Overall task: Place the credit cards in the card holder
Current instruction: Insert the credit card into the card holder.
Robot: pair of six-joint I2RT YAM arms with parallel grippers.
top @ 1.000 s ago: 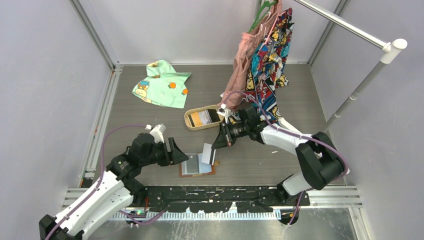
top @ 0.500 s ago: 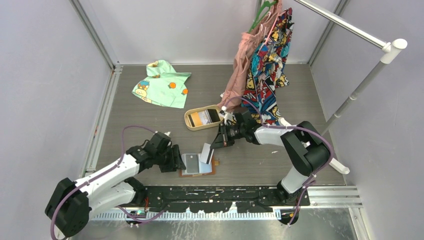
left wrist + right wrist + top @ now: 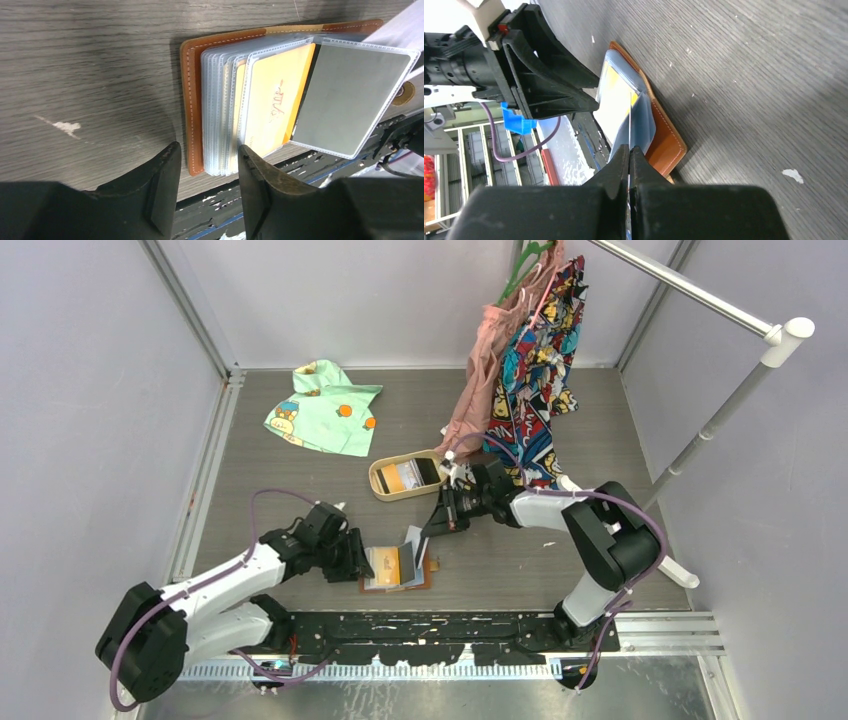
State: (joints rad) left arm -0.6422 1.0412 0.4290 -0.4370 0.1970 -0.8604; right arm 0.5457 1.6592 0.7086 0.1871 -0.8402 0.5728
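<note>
Above the table point(image 3: 600, 440), the right hand point(image 3: 629, 150) is closed flat on a white card point(image 3: 412, 538). In its wrist view the card shows edge-on, pointing down into the fanned plastic sleeves point(image 3: 225, 110) of the card holder point(image 3: 190, 100). That holder lies open on the table between the two arms, brown cover underneath. An orange card point(image 3: 272, 100) already sits in one sleeve, and a grey card point(image 3: 350, 95) fills the sleeve that stands lifted like a turned page. The left hand point(image 3: 208, 155) stands half open astride the holder's left edge, with cover and sleeve stack between its fingers; whether they press yet I cannot tell. To do this step well, the left hand should pin stack and cover firmly so the holder does not slide. The right hand should line the card's leading edge up with one sleeve mouth and push along the sleeve, not across it. A tilted card will likely catch on a stitched seam or slip between two sleeves instead of into one. Farther back, more cards point(image 3: 403, 476) wait in the tan tray point(image 3: 372, 480).
</note>
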